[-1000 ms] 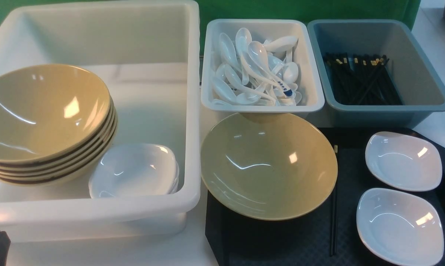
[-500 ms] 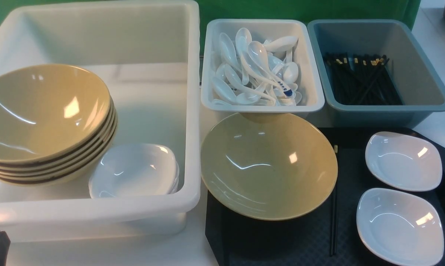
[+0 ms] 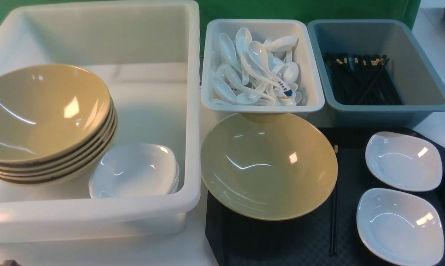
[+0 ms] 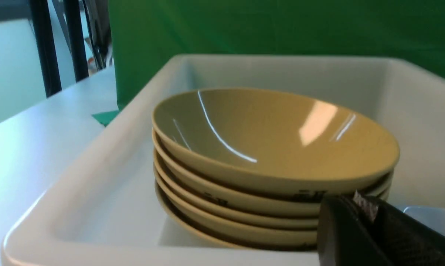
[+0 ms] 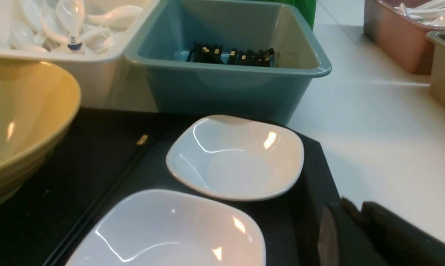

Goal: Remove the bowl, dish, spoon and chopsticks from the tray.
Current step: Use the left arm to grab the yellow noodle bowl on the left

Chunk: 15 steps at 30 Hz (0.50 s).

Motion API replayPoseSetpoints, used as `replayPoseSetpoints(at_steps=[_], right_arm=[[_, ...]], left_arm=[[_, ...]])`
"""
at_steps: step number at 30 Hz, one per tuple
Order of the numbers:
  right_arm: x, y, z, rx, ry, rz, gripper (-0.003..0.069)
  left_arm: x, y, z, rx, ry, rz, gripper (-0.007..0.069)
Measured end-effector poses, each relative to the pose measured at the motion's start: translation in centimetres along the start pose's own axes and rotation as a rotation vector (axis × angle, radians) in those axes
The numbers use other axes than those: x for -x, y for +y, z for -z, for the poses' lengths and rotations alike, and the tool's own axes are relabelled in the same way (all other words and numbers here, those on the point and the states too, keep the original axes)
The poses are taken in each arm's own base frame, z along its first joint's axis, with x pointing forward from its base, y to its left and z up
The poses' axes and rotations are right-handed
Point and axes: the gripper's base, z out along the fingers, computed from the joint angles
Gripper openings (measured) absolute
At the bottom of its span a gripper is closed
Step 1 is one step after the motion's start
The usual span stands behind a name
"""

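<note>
The khaki-yellow bowl (image 3: 268, 166) sits on the left part of the black tray (image 3: 281, 240). Two white dishes share the tray's right side, one farther (image 3: 403, 160) and one nearer (image 3: 400, 225). The black chopsticks (image 3: 333, 221) lie between bowl and dishes, gold band at the far end. No spoon shows on the tray. My right gripper (image 5: 352, 207) hangs shut and empty just off the tray's right edge, beside the dishes (image 5: 237, 159). My left gripper (image 4: 361, 199) is shut and empty, low in front of the big white tub (image 4: 97, 177).
The big white tub (image 3: 193, 111) holds a stack of yellow bowls (image 3: 41, 114) and stacked white dishes (image 3: 133, 170). Behind the tray stand a white tub (image 3: 206, 74) of several spoons and a grey-blue tub (image 3: 429, 107) of chopsticks. Brown tubs (image 5: 396, 40) stand far right.
The dark tip of my left gripper has moved almost out of the front view's lower left corner. Nothing on the tray has moved.
</note>
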Motion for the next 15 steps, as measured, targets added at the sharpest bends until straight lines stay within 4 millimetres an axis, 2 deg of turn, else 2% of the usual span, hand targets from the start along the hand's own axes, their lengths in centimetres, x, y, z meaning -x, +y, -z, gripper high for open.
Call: replayPoseSetpoints(at_steps=[15], right_arm=[[-0.37, 0.02, 0.01, 0.002, 0.041, 0.000, 0.0099]], left_arm=[[0.07, 0.00, 0.00, 0.000, -0.008, 0.000, -0.0008]])
